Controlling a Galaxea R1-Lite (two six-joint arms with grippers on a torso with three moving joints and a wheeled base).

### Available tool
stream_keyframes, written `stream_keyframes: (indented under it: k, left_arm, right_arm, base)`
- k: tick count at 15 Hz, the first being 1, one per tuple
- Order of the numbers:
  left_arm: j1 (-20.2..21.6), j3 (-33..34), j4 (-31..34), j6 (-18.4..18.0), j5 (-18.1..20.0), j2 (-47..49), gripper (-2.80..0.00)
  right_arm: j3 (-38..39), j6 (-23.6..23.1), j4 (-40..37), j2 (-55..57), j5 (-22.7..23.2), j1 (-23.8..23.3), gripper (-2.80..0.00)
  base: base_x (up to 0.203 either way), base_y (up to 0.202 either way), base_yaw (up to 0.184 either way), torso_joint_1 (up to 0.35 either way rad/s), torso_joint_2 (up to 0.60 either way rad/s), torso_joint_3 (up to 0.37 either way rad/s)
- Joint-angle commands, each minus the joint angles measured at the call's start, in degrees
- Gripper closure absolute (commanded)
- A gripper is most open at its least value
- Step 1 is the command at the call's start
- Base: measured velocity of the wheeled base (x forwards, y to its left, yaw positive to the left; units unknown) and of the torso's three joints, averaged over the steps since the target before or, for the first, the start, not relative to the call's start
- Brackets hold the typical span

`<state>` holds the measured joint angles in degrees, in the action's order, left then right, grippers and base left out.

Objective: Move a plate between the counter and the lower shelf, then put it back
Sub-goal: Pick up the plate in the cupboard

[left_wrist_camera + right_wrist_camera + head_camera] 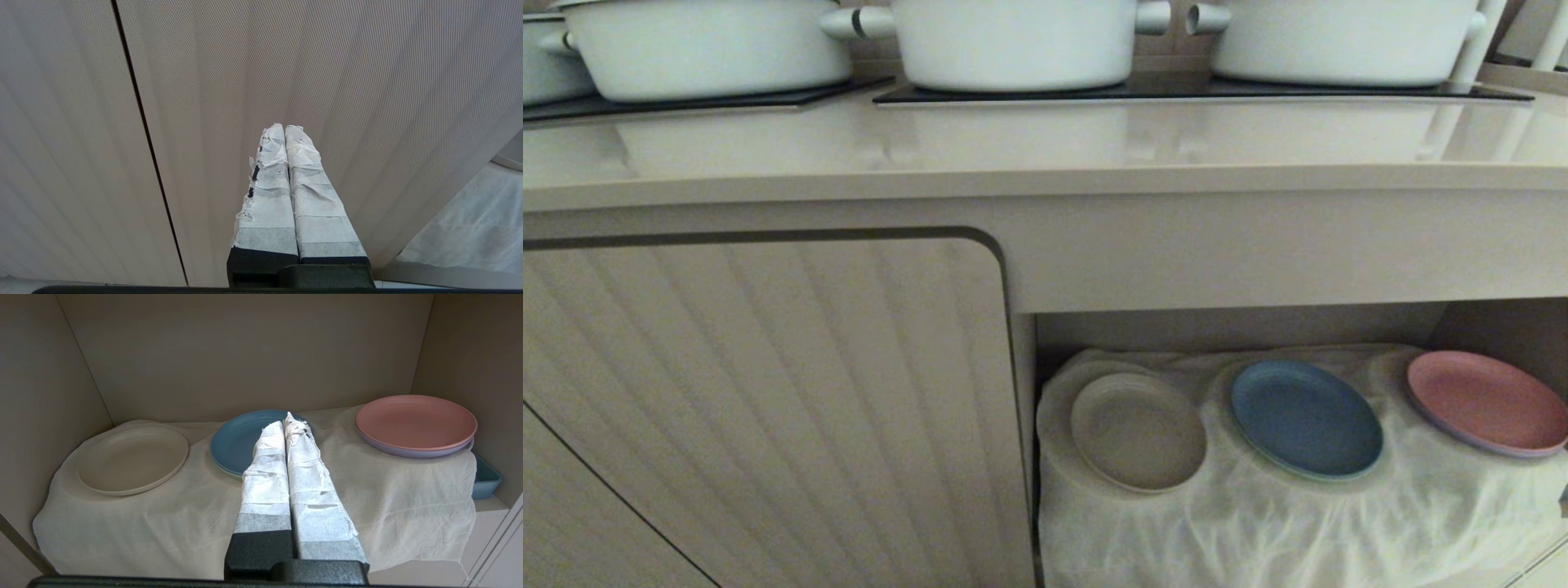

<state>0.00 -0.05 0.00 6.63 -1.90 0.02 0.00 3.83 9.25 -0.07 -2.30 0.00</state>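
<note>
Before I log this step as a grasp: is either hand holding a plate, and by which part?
Nothing is held. The right hand and left hand are shut and empty; the cream plate lies untouched on the lower shelf.

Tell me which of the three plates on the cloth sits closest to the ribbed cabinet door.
The cream-beige plate. It lies at the left end of the row, beside the door; the blue plate is in the middle, the pink plate farthest right.
</note>
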Motion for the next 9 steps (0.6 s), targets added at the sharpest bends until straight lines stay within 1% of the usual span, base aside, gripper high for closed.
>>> stream_keyframes:
  k: [1, 9]
  left_arm:
    - [0.0, 0.0, 0.0, 0.0, 0.0, 0.0, 0.00]
    - [0.0, 0.0, 0.0, 0.0, 0.0, 0.0, 0.00]
  right_arm:
    - [0.0, 0.0, 0.1, 0.1, 0.0, 0.0, 0.00]
    - [0.0, 0.0, 0.1, 0.1, 0.0, 0.0, 0.00]
  base:
    - [0.000, 0.000, 0.000, 0.000, 0.00, 0.000]
    - [0.000, 0.000, 0.000, 0.000, 0.00, 0.000]
